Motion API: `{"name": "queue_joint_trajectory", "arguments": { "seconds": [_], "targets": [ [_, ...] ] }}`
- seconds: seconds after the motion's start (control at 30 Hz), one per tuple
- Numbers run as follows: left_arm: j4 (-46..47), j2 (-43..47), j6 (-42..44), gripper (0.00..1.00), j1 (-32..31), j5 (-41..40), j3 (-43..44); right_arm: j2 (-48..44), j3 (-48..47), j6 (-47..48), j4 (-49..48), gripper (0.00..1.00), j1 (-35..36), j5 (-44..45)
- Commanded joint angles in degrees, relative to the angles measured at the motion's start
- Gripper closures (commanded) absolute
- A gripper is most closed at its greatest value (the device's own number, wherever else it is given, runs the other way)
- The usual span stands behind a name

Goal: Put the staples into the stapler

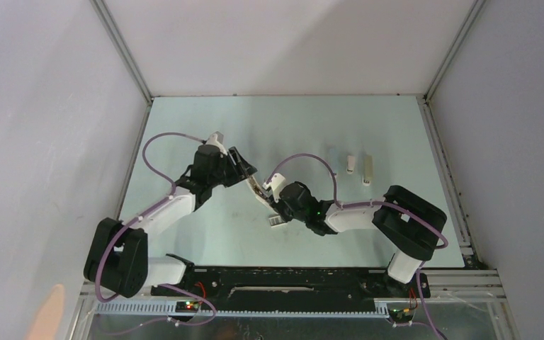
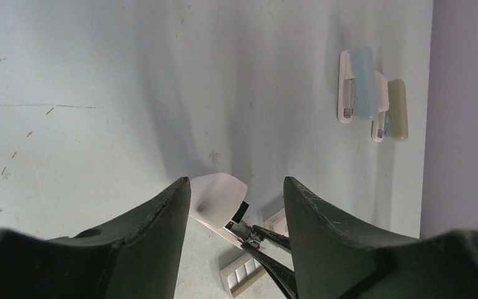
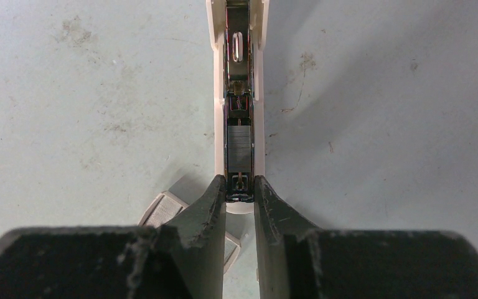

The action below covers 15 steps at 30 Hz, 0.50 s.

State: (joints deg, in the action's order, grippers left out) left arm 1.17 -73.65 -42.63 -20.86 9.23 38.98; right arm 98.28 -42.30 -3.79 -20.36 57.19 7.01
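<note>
Right wrist, staples (image 3: 239, 144) (in stapler (image 3: 259, 93)) beyond hand (image 3: 239, 185)

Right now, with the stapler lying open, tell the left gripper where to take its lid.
Take the lid by its rounded free end, across its narrow width, from above, where the left gripper hangs open. The right gripper pinches the stapler at its magazine end, so only the lid is free; its straight sides should suit a pinch.
</note>
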Motion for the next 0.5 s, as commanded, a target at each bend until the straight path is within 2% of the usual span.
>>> {"name": "queue_joint_trajectory", "arguments": {
  "seconds": [0.0, 0.3, 0.47],
  "targets": [
    [3.03, -1.20, 0.53, 0.41, 0.30, -0.88, 0.34, 0.99, 0.20, 0.80, -2.30, 0.93, 0.54, 0.87],
    [3.29, 0.64, 1.91, 0.60, -0.41, 1.09, -1.82, 1.13, 0.23, 0.39, -2.84, 0.94, 0.63, 1.24],
    [2.45, 3.91, 1.58, 0.62, -3.74, 0.49, -4.15, 1.25, 0.29, 0.10, -3.56, 0.94, 0.81, 1.91]
  ]
}}
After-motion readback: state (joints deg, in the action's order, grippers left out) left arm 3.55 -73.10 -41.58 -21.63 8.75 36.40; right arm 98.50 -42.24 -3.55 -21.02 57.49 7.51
